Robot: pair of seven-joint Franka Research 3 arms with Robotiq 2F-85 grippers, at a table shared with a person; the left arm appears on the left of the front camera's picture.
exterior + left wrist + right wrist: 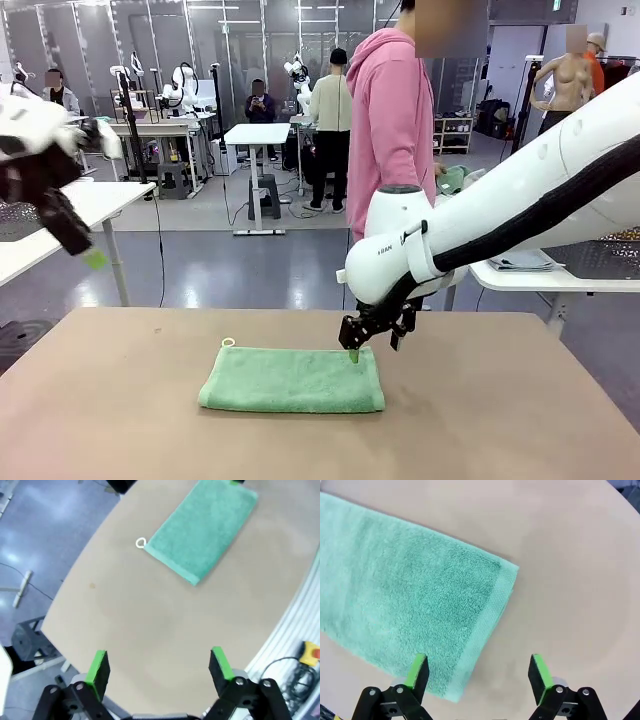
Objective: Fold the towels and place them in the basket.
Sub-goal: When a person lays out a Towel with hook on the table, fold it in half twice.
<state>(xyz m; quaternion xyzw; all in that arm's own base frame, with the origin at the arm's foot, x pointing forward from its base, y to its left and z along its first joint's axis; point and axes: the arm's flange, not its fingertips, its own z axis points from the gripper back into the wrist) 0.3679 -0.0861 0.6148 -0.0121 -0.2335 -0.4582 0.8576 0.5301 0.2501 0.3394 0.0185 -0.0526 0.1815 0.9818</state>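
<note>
From where I stand, one green towel lies flat in the middle of the surface, folded into a long, neat rectangle with its edges squared up. Its little white loop tag pokes out at the far left corner.

The right end effector hangs low over the towel's far right corner, jaws spread wide and gripping nothing. In its own wrist view one finger sits above the towel's short end and the other above bare surface, so it straddles that edge. I can't tell whether a fingertip touches the cloth.

The left end effector is raised well off to the left, high above the surface and far from the towel, released too and empty. A person in a pink hoodie stands at the far side, behind the right arm.

As for progress, I'd say the task is partway through. This towel has at least one fold in it, but it looks long, and I'd guess it wants another fold across its length before it suits the basket. None of the placing is done. The task also names more than one towel, so more folding is likely left.
</note>
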